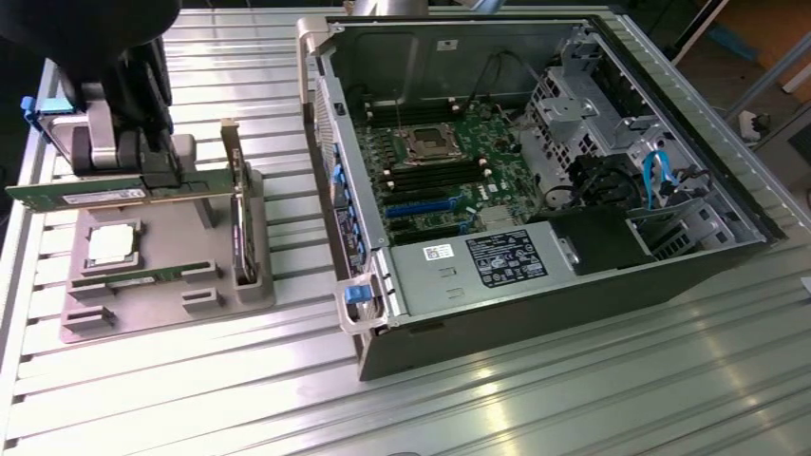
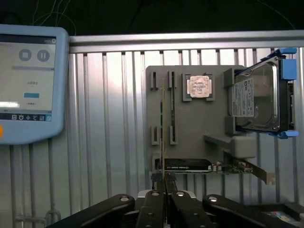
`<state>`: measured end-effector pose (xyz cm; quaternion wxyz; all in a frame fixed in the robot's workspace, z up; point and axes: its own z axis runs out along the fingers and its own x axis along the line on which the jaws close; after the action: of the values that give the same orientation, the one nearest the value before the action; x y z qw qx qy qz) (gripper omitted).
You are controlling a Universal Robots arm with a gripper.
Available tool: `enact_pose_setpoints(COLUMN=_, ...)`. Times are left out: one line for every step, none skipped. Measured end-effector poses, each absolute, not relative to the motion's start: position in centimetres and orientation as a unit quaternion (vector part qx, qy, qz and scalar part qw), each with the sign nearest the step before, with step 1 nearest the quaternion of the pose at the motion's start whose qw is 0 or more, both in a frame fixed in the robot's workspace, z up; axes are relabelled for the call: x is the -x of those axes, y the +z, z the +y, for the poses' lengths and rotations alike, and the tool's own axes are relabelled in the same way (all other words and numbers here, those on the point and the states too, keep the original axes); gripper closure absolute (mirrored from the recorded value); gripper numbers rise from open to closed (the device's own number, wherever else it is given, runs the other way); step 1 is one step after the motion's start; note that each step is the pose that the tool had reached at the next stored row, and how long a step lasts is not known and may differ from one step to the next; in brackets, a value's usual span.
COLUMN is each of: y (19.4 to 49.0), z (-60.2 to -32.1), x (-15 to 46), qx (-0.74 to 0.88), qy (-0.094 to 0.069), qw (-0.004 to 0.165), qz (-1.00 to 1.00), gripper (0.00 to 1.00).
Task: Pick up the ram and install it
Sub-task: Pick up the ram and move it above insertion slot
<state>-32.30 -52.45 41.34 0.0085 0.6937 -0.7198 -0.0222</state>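
Plainly the gripper (image 1: 159,179) has its jaws pressed onto the ram (image 1: 89,197), pinching the thin board by its two faces. The ram hangs on edge well above the holder (image 1: 165,294), which sits by the worktop's (image 1: 533,399) edge at the exterior view's left. Its long axis runs nearly level, from the exterior view's left to its right. The grip falls somewhat toward the right-hand end, so more of the stick juts out to the left. In the wrist view it is seen edge-on, a thin line running straight out from between the jaws over the holder.

A twin stick (image 1: 127,281) lies in the holder below, apart from it. A card (image 1: 241,228) stands at the holder's edge nearest the case (image 1: 533,313); the ram's right-hand end looks close to it in the exterior view, and I cannot tell whether they touch. The case lies open, well apart, toward the exterior view's right. The slots (image 1: 438,171) on its board seem to run roughly the same way as the ram's long axis.
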Motion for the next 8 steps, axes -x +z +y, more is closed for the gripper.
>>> enact_pose_setpoints(y=41.3, z=-52.4, x=32.0, qx=-0.694, qy=-0.022, qw=0.008, qz=-0.72, gripper=0.88)
enact_pose_setpoints(y=41.3, z=-52.4, x=31.9, qx=-0.694, qy=-0.022, qw=0.009, qz=-0.72, gripper=0.88)
enact_pose_setpoints(y=41.3, z=-52.4, x=31.7, qx=-0.694, qy=-0.022, qw=0.009, qz=-0.72, gripper=0.88)
enact_pose_setpoints(y=41.3, z=-52.4, x=31.5, qx=-0.694, qy=-0.022, qw=0.009, qz=-0.72, gripper=0.88)
enact_pose_setpoints(y=41.3, z=-52.4, x=31.4, qx=-0.694, qy=-0.022, qw=0.009, qz=-0.72, gripper=0.88)
enact_pose_setpoints(y=41.3, z=-52.4, x=31.2, qx=-0.694, qy=-0.022, qw=0.009, qz=-0.72, gripper=0.88)
enact_pose_setpoints(y=41.3, z=-52.4, x=31.1, qx=-0.694, qy=-0.022, qw=0.009, qz=-0.72, gripper=0.88)
enact_pose_setpoints(y=41.3, z=-52.4, x=30.9, qx=-0.694, qy=-0.022, qw=0.009, qz=-0.72, gripper=0.88)
